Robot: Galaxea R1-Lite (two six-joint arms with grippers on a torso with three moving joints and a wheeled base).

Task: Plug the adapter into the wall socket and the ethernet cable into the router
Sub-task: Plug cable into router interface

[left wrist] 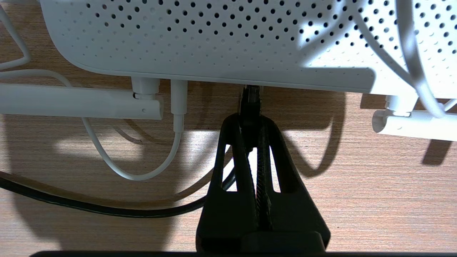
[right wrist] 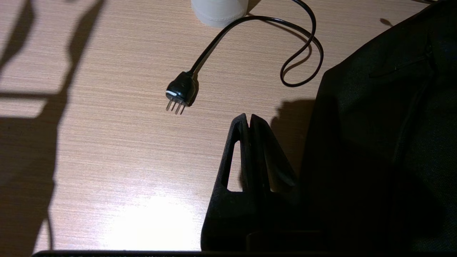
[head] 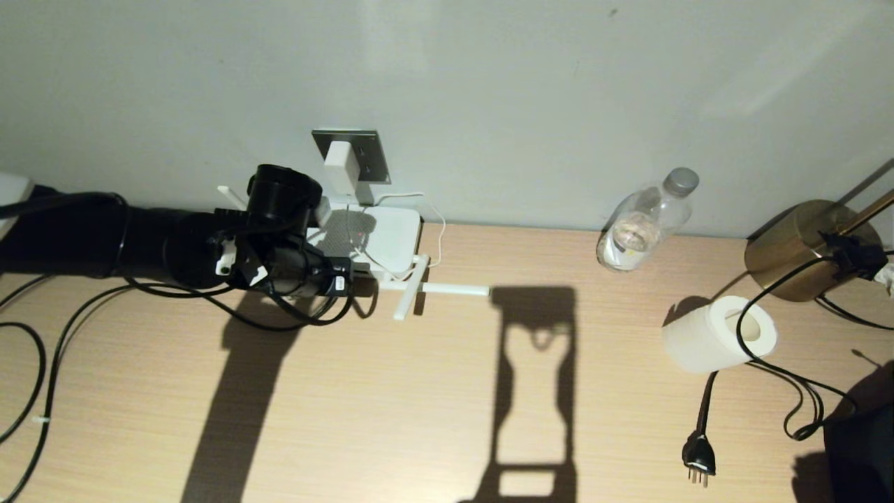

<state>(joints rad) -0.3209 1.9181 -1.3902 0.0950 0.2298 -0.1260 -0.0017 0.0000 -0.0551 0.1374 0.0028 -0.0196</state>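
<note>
The white router [head: 384, 234] lies on the desk against the wall, its antennas [head: 411, 288] folded out flat. Above it, the white adapter [head: 341, 166] sits in the grey wall socket [head: 370, 155]. The adapter's thin white cord [left wrist: 142, 173] runs into the router's [left wrist: 228, 39] rear edge. My left gripper [left wrist: 250, 119] is shut on the plug end of the black ethernet cable [left wrist: 250, 101], whose tip is at a port on that edge. The cable [left wrist: 107, 210] trails off across the desk. My right gripper [right wrist: 250, 117] hangs shut and empty over the desk.
A plastic bottle [head: 646, 220], a paper roll [head: 719, 334] and a brass lamp base [head: 793, 248] stand at the right. A black three-pin plug [head: 698, 457] lies near the front. Dark cloth [right wrist: 385, 142] sits beside my right gripper.
</note>
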